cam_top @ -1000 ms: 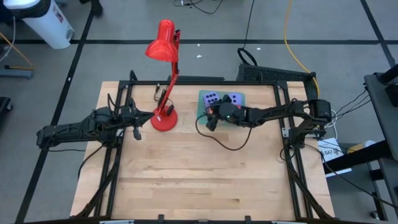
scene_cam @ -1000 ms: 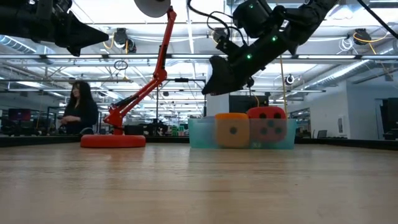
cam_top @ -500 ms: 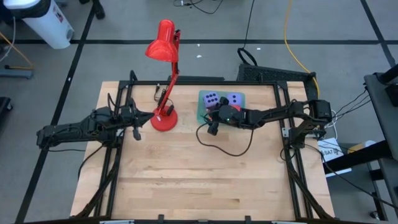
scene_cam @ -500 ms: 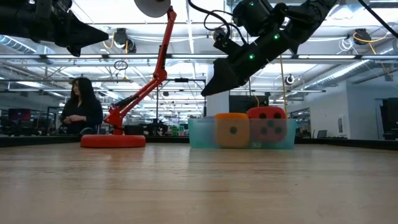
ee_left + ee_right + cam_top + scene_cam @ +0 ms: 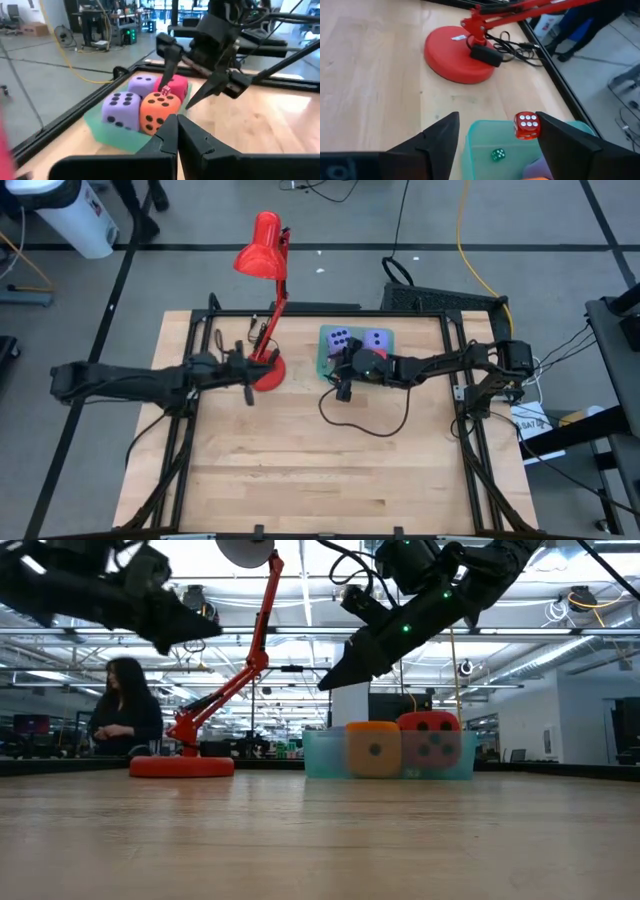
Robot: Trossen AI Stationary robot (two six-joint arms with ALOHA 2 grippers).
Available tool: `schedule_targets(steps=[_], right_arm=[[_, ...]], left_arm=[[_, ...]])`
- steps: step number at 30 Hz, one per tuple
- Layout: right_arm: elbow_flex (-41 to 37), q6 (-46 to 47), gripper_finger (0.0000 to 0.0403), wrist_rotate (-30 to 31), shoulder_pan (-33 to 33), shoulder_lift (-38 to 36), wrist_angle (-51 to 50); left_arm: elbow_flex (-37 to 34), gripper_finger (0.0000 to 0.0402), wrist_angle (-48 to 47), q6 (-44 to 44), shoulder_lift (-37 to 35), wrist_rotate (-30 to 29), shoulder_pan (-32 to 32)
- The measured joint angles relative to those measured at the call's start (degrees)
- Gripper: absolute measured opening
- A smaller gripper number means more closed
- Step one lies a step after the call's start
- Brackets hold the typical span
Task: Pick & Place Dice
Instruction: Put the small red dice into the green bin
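Observation:
A green tray (image 5: 322,352) sits at the table's far middle and holds four big dice. The two lavender ones (image 5: 340,338) (image 5: 377,338) are on its far side. The orange (image 5: 373,750) and red (image 5: 430,740) ones are on its near side. My right gripper (image 5: 498,120) hangs open above the tray's near-left corner (image 5: 470,145). A small red die with white pips (image 5: 526,125) shows beside one fingertip. A small green die (image 5: 496,155) lies on the tray floor. My left gripper (image 5: 176,131) is shut and hovers near the lamp base (image 5: 265,372), pointing at the tray. My right gripper stands open, pointing down at a slant over the tray. The small red die (image 5: 165,90) shows right next to one fingertip (image 5: 547,127). Whether it touches that finger, rests on a big die or is in the air, I cannot tell.
A red desk lamp stands left of the tray, its arm (image 5: 275,300) leaning past the far edge and its base (image 5: 455,47) on the wood. A black cable (image 5: 365,415) loops in the air near the tray. The near half of the table is bare wood (image 5: 320,480). A person (image 5: 125,710) is beyond the table.
My left arm has reached toward the table's right, and its gripper now hovers just on the near side of the lamp base. My right gripper has shifted a little toward the near edge. The dice in the tray have stayed put.

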Motion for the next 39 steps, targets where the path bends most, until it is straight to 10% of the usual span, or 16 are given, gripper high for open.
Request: schedule_targets(steps=[14, 39], right_arm=[[0.0, 2.25, 0.026, -3.92, -0.85, 0.0, 1.44], [0.02, 4.45, 0.0261, -6.49, -2.84, 0.0, 5.12]], left_arm=[[17.92, 0.0002, 12.3, 4.67, 31.62, 2.68, 1.53], [32.16, 0.0, 7.54, 2.56, 52.15, 13.83, 8.77]])
